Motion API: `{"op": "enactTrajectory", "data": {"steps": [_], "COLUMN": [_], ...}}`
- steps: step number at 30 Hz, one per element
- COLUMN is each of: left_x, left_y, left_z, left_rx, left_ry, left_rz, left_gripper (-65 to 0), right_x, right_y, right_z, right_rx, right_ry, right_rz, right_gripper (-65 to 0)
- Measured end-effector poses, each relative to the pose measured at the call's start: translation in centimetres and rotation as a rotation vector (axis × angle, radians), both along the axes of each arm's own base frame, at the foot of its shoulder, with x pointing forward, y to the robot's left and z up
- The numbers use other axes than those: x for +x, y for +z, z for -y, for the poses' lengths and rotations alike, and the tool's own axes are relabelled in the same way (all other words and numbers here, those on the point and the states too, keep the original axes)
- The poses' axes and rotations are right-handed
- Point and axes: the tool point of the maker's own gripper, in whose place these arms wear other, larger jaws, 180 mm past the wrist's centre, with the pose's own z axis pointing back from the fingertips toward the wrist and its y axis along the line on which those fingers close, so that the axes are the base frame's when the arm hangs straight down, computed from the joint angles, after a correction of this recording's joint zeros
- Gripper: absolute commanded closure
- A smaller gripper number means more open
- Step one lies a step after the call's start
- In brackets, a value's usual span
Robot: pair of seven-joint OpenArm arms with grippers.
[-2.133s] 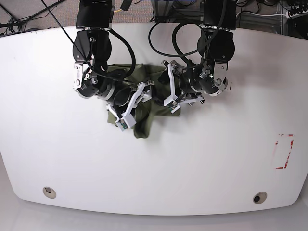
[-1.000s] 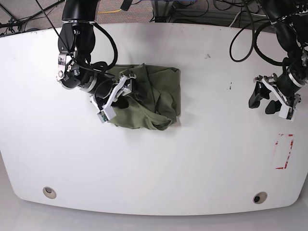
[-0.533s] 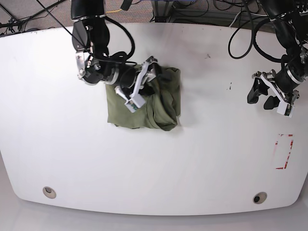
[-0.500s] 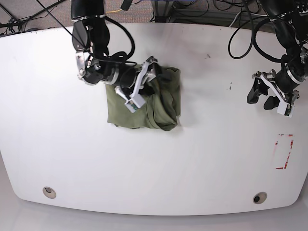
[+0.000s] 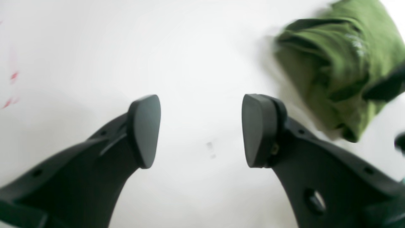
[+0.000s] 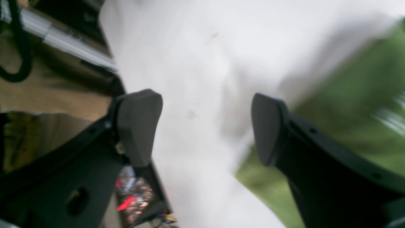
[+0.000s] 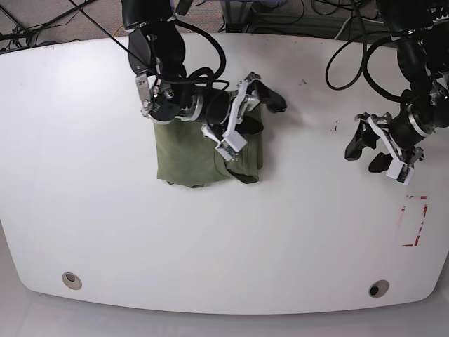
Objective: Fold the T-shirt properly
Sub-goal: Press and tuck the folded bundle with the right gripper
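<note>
T-shirt (image 7: 188,156), olive green, lies bunched in a rough rectangle on white surface (image 7: 105,225), upper-centre-left in base view. Right gripper (image 7: 254,105) hovers over shirt's far right edge w/ jaws spread, holding nothing. Left gripper (image 7: 379,149) sits well apart near red markings (image 7: 414,221), jaws spread, empty.

Setting: robotics lab | evidence: white work table (image 7: 210,239); cable bundles (image 7: 280,10) behind; red tape marker (image 7: 414,221) on tabletop
</note>
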Motion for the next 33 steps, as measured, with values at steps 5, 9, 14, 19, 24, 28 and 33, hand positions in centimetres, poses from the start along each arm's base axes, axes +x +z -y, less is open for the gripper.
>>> {"op": "enactTrajectory", "data": {"steps": [5,9,14,19,24,28,33], "left_x": [0.2,0.1,-0.6,-1.6,-2.6,-2.7,-3.0], "left_y": [-0.9,-1.4,-3.0,-4.1,-5.4,-7.2,-9.4], "left_z": [4.9,9.3,13.7,18.4,21.8,22.3,21.3], "left_rx": [0.005,-0.03,-0.002,0.022,0.097,0.181,0.232], "left_ry": [-0.154,-0.247,-0.323,-0.401,-0.46,-0.462,-0.451], "left_rz": [-0.032,-0.034,-0.064,-0.082,-0.093,-0.125,-0.188], "left_gripper": [-37.4,-37.4,-37.4,-37.4,-37.4,-37.4,-37.2], "right_x": [3.0,4.7,7.4,10.1,12.1,12.9,12.7], "right_y": [0.2,0.1,0.1,-0.9,-1.0,-2.1,-4.7], "right_z": [6.5,10.3,14.5,17.4,17.7,17.8,16.2], "right_rx": [-0.085,-0.13,-0.17,-0.226,-0.194,-0.201,-0.262], "right_ry": [-0.159,-0.234,-0.32,-0.365,-0.374,-0.395,-0.341], "right_rz": [0.053,0.069,0.077,0.042,0.018,0.022,0.018], "right_gripper": [-43.6,-42.2,-27.6,-22.7,-22.4,-22.4,-22.4]}}
